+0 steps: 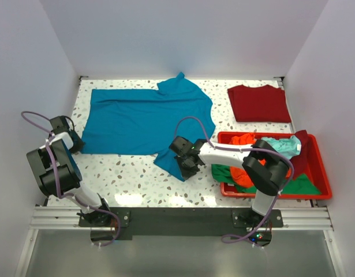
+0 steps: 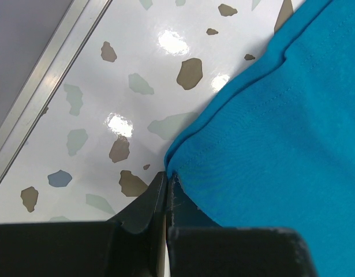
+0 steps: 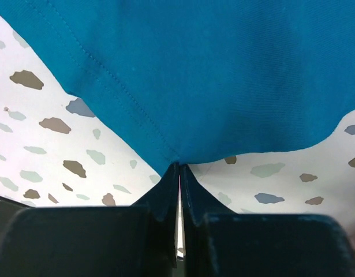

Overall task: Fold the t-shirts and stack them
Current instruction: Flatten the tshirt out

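The teal-blue t-shirt (image 1: 145,118) lies spread flat across the middle of the table. My left gripper (image 1: 75,142) is at its near left corner. In the left wrist view its jaws (image 2: 167,176) are shut, with the shirt's hemmed corner (image 2: 269,127) caught at the tips. My right gripper (image 1: 185,166) sits at the near sleeve, and its jaws (image 3: 179,167) are pinched shut on the edge of the teal cloth (image 3: 212,75). A dark red t-shirt (image 1: 259,104) lies folded at the back right.
A red plastic bin (image 1: 322,173) stands at the near right, beside the right arm. It holds crumpled orange (image 1: 242,140), green (image 1: 298,186) and pale aqua (image 1: 281,145) shirts. White walls close in the speckled table (image 1: 125,176) on three sides.
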Robot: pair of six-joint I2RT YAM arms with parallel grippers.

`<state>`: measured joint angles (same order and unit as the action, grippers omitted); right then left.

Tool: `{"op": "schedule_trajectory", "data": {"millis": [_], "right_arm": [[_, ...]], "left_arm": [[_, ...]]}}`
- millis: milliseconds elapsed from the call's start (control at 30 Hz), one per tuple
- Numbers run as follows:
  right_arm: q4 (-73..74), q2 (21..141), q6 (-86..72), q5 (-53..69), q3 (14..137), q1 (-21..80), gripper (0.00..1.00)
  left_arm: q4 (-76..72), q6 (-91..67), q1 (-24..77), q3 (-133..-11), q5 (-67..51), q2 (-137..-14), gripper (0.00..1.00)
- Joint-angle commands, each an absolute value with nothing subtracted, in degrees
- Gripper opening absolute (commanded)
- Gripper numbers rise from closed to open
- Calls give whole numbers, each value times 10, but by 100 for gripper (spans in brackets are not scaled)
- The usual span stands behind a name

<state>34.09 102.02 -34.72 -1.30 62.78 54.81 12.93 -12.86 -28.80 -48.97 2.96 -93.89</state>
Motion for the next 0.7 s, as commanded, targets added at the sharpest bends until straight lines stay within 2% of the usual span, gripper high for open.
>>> {"op": "schedule_trajectory", "data": {"millis": [0,667], "right_arm": [[330,1039,-354,-1,621,551,0],[424,959,-379,30,612,585,0]], "left_arm": [[136,-127,-293,-484,18,-959,0],[170,-139,-293,-446,121,-841,0]]}}
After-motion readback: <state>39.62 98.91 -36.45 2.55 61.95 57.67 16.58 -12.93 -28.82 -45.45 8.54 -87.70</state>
